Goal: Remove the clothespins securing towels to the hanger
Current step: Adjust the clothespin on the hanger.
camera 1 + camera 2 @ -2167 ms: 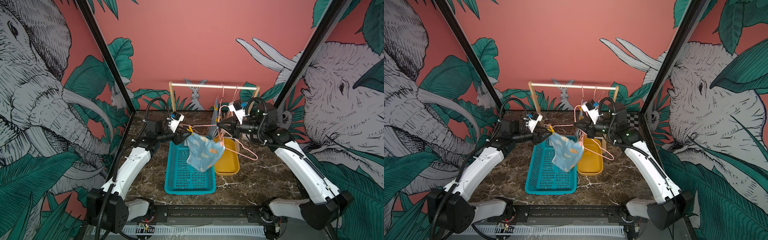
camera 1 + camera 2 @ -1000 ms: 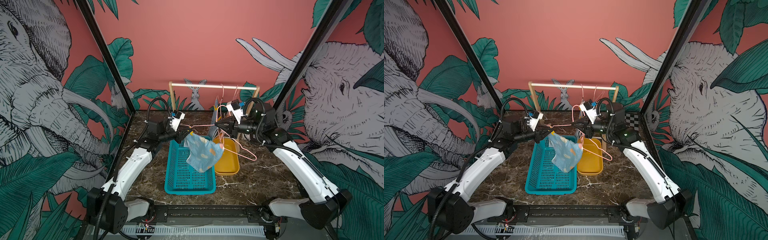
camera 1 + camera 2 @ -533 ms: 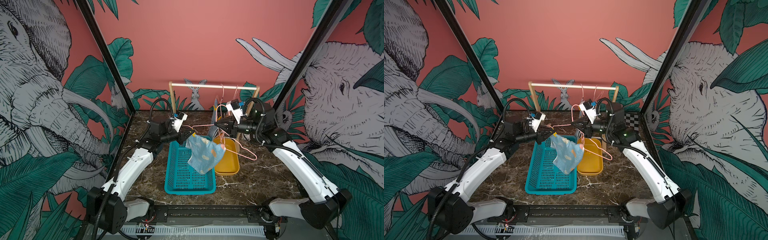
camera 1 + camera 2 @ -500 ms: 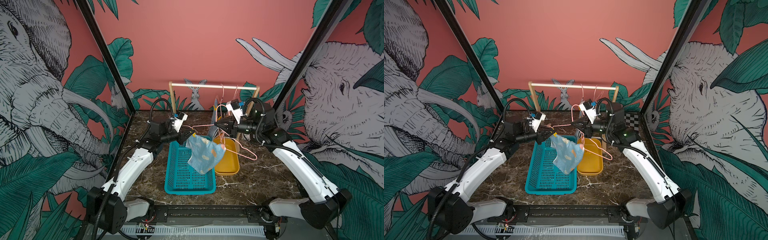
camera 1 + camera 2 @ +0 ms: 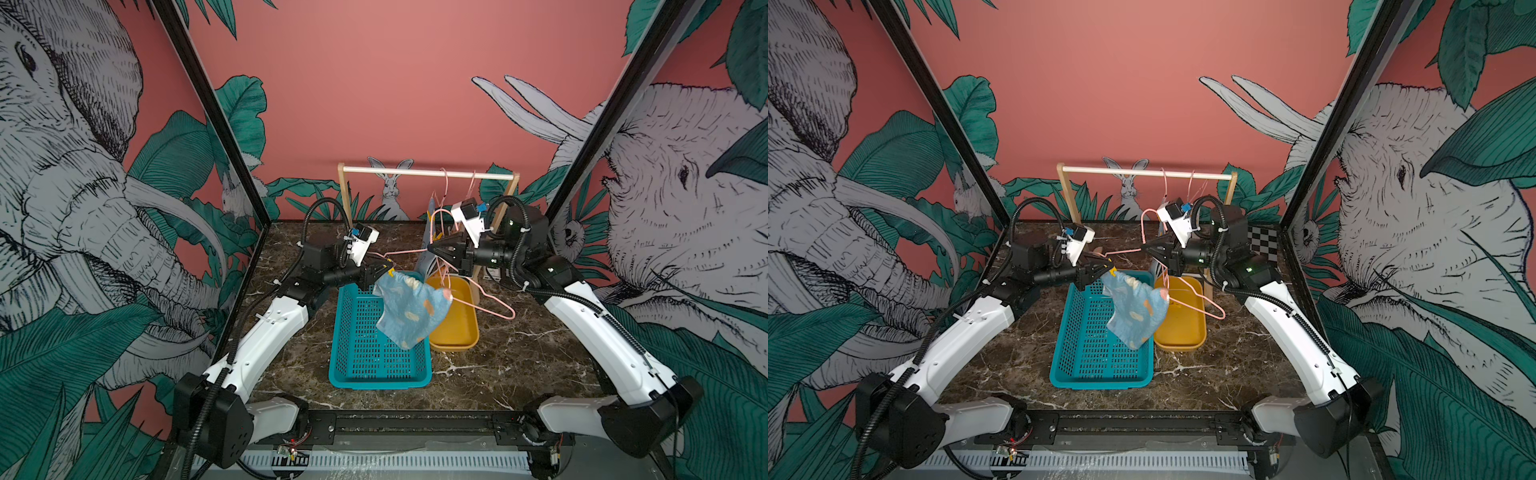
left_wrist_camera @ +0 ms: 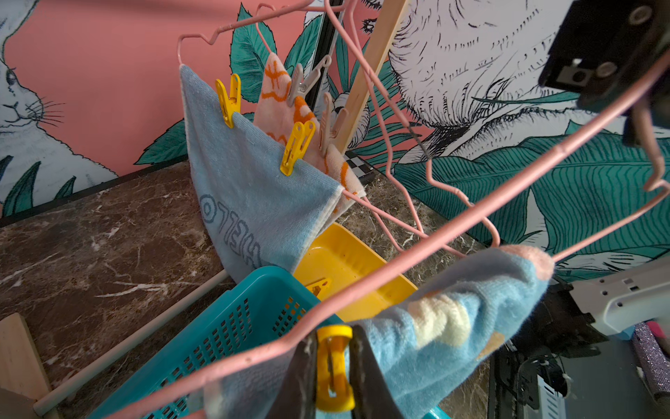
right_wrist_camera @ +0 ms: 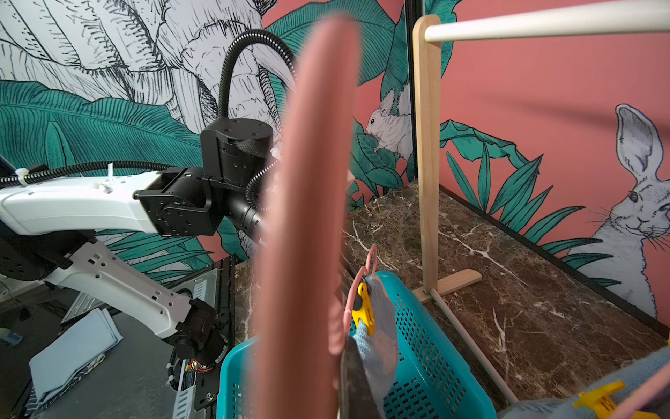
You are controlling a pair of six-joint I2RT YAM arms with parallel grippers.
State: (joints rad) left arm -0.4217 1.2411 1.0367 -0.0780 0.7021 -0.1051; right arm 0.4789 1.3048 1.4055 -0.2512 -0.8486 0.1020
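While the left claw is closed narrow on a yellow clothespin, the right claw is shut tight on the wire of the pink hanger and holds it in the air over the middle of the tabletop. The clothespin sits at the hanger's left end and bites the spotted towel. The towel droops over the teal basket and partly over the yellow tray just beside it.

Risks, as I judge them:
- I cannot tell whether the fingers sit on the clothespin's handle end. If they don't, its mouth won't open, and a pull would drag towel and hanger together.
- The wire is thin and gripped at one spot, so a sideways tug could swivel it or slip it out of the right claw.
- No second pin shows on this towel. Once freed it may slide off, landing across the tray or on the tabletop rather than in the basket.
- A springy clothespin can pop from a shallow pinch and miss the tray, where a loose pin already lies.
- The rack stands at the far edge, close behind, with the blue towel and cream towel pinned on it. A swinging hanger could snag there.
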